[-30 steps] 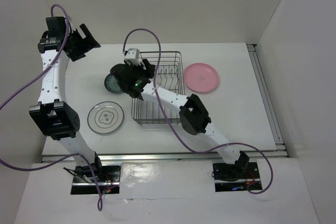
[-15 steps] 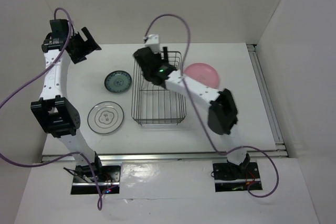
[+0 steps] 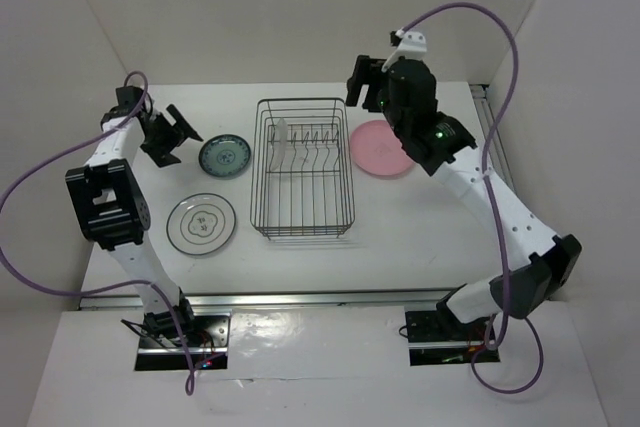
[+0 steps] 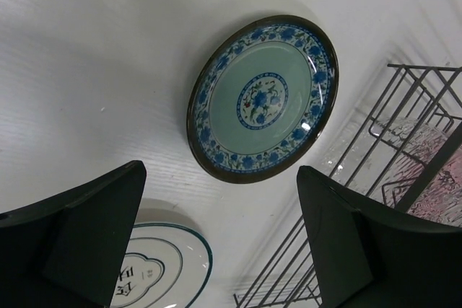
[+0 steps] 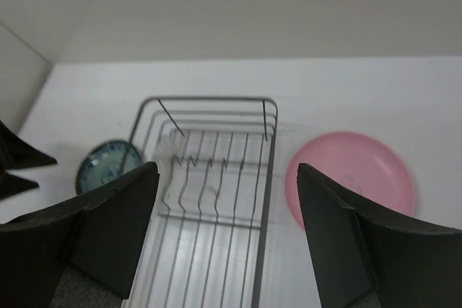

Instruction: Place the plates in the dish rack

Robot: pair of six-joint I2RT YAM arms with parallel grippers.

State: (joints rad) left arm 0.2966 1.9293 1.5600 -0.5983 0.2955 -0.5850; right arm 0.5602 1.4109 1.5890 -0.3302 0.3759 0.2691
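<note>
The dark wire dish rack (image 3: 300, 209) stands mid-table. The small wavy clear glass plate (image 3: 281, 141) stands upright in its back left prongs. The teal-blue patterned plate (image 3: 223, 156) lies left of the rack, and the ringed white plate (image 3: 201, 224) lies in front of it. The pink plate (image 3: 382, 147) lies right of the rack. My left gripper (image 3: 180, 137) is open and empty just left of the teal plate (image 4: 263, 99). My right gripper (image 3: 366, 87) is open and empty, raised above the rack's back right corner (image 5: 268, 117).
The left wrist view shows the rack's wires (image 4: 361, 142) close to the right of the teal plate and the ringed plate (image 4: 155, 268) below it. The enclosure walls stand close behind and beside the table. A rail (image 3: 505, 182) runs along the table's right edge.
My right arm swung from the rack's left side, over the rack, up to its back right; the wavy glass plate now stands in the rack. My left arm came down beside the teal plate.
</note>
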